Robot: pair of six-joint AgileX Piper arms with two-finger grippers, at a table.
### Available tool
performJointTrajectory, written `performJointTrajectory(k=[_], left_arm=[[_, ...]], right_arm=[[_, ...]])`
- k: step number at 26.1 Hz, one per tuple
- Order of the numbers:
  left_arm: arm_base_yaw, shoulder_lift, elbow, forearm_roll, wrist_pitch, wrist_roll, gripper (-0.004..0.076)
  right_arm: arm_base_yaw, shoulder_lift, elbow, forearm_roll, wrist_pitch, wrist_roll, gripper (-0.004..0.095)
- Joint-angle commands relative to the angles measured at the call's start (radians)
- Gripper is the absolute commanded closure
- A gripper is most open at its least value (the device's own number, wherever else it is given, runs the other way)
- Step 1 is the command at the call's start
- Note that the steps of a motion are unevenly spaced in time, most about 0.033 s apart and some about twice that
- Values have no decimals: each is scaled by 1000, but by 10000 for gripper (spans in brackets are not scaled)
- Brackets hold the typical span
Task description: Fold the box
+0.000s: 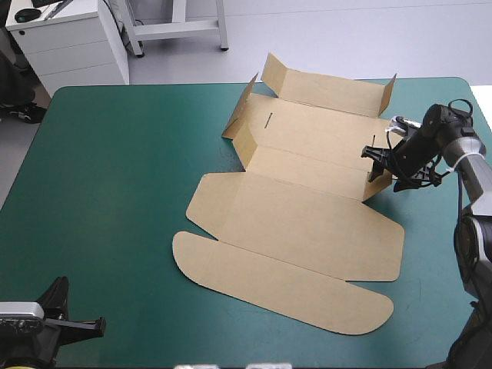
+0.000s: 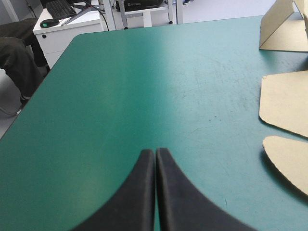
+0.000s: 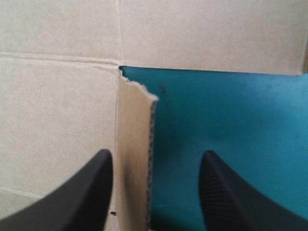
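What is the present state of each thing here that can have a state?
box: partly folded; far walls raised, lid flat.
right side flap: standing upright, not clamped.
right gripper: open, around that flap.
left gripper: shut, holding nothing.

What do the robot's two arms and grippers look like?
Each gripper has two broad black fingers, curved like fins and narrowing to a point: the left gripper, the right gripper. The right fingers show a fine dotted texture. The right arm has silver-grey links and black joints.
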Motion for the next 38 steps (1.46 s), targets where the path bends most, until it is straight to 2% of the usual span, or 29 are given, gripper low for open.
performJointTrajectory(k=[1, 2, 8, 11, 16, 21, 28, 29, 31, 38], left_arm=[[-2, -11, -19, -9, -76, -4, 734], [-2, -11, -19, -9, -76, -4, 734], [-2, -11, -19, -9, -76, -4, 734], [-2, -11, -19, -9, -76, -4, 734], [-2, -11, -19, -9, -76, -4, 734], [-2, -11, -19, -9, -76, -4, 734], [-2, -11, -19, -9, -76, -4, 734], [-2, -11, -19, -9, -76, -4, 734], [-2, -11, -19, -9, -76, -4, 734], [-2, -11, -19, -9, -76, -4, 734]], right_arm=[[-6, -53, -37, 28, -6, -25, 759], [-6, -53, -37, 30, -6, -32, 924], [-6, -53, -37, 29, 4, -79, 915], [-4, -53, -44, 59, -1, -190, 915], [26, -53, -69, 180, 14, -377, 915], [109, -53, -90, 156, -41, -517, 915], [239, -53, -156, 157, -118, -877, 928], [275, -53, -175, 157, -118, -1010, 928], [316, -53, -194, 157, -150, -1112, 928], [390, -53, -196, 161, -285, -1376, 928]])
